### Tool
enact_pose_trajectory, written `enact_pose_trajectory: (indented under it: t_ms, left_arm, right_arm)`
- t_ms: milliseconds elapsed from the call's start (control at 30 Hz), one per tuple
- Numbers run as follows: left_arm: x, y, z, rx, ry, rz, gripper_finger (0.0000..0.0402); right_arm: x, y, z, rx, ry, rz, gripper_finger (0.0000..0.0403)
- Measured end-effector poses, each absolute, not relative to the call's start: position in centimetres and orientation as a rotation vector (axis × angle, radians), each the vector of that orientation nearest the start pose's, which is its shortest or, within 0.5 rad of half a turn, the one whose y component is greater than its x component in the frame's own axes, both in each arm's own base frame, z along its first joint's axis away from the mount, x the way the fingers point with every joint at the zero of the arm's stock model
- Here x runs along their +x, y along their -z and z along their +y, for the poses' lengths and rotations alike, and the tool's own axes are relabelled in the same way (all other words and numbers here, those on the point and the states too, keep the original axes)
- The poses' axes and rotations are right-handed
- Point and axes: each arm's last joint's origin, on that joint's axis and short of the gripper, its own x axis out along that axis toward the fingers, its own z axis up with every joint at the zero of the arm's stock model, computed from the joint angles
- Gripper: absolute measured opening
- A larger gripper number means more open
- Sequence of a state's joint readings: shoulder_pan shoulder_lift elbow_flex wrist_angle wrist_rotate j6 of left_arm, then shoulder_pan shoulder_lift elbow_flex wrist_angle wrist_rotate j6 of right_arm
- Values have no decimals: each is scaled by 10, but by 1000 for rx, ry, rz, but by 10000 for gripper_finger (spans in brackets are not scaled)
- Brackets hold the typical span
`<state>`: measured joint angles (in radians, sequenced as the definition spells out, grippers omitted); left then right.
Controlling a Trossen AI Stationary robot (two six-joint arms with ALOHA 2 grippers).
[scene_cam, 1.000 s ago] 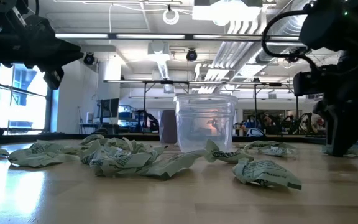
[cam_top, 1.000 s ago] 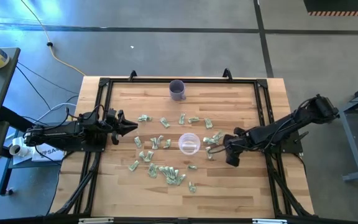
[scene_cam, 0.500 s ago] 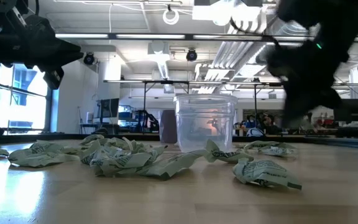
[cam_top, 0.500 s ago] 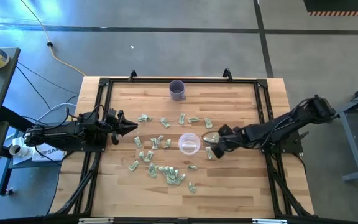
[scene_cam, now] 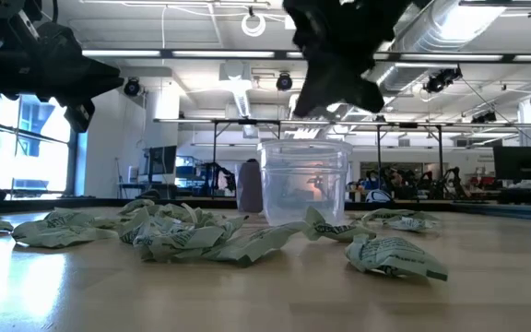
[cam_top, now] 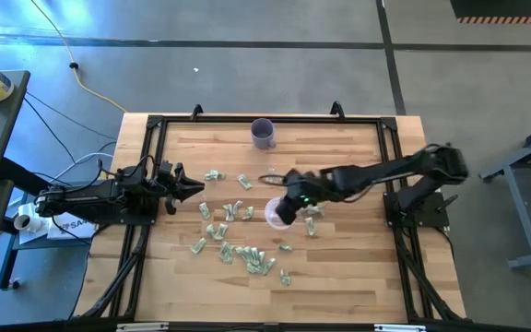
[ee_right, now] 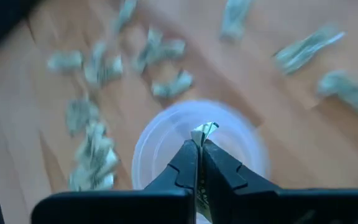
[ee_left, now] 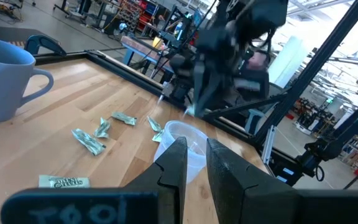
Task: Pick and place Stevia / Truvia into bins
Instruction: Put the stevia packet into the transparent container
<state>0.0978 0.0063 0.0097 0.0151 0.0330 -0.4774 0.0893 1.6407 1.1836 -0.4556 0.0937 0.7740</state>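
Observation:
Many crumpled pale green and white Stevia sachets [cam_top: 233, 231] lie loose around the middle of the table, also seen in the low view [scene_cam: 192, 235]. The clear plastic cup [cam_top: 271, 219] stands upright among them [scene_cam: 304, 180]. My right gripper [cam_top: 285, 208] hangs just above that cup's mouth [ee_right: 166, 137], shut on one sachet. My left gripper [cam_top: 199, 189] waits above the table's left part, pointing toward the cup [ee_left: 182, 134], its fingers a narrow gap apart and touching nothing. My right gripper pinches one Stevia sachet between its two fingers, pointing down from above. A short crumpled end of the sachet [ee_right: 204, 130] sticks out past the fingertips. The sachet is lifted clear of the table and sits over the open mouth of the clear cup.
An opaque purple cup [cam_top: 263, 134] stands near the far edge, also in the left wrist view [ee_left: 5, 74]. A black frame rail [cam_top: 155, 124] runs round the wooden table. Bare wood lies along the near edge and the right side.
My right gripper has risen from the sachets on the table's right part and swung toward the left edge, ending above the clear cup with a sachet in its fingers. The other sachets and both cups have stayed where they were.

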Motion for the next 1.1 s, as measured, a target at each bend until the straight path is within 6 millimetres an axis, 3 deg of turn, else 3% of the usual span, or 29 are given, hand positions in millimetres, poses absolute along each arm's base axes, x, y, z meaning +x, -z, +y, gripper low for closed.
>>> enact_pose_trajectory:
  t_ms: [100, 200, 400, 533, 667, 733, 800, 933, 1100]
  left_arm:
    - [97, -168, 9, -476, -59, -33, 97]
    - [97, -168, 9, -476, -59, -33, 97]
    - [97, -168, 9, -476, -60, -34, 97]
    - [97, -170, 11, -533, -130, -75, 97]
    - [96, -171, 13, -600, -198, -120, 97]
    - [96, -174, 12, -776, -158, -156, 97]
    - [96, -179, 13, -976, -138, -214, 97]
    - [94, -181, 18, -1011, -301, -326, 97]
    - [93, -183, 20, -1127, -329, -396, 97]
  right_arm:
    - [356, -222, 34, 600, 325, 961, 22]
    - [364, -223, 41, 516, 301, 1001, 50]
    - [366, -236, 46, 328, 272, 1047, 156]
    - [357, -261, 42, 129, 370, 1056, 230]
    - [332, -286, 38, -34, 411, 1077, 262]
    - [314, -287, 32, -32, 415, 1135, 264]
    - [294, -285, 27, -38, 438, 1178, 262]
    - [252, -288, 22, 29, 488, 1134, 260]
    - [215, -269, 14, 117, 514, 1094, 259]
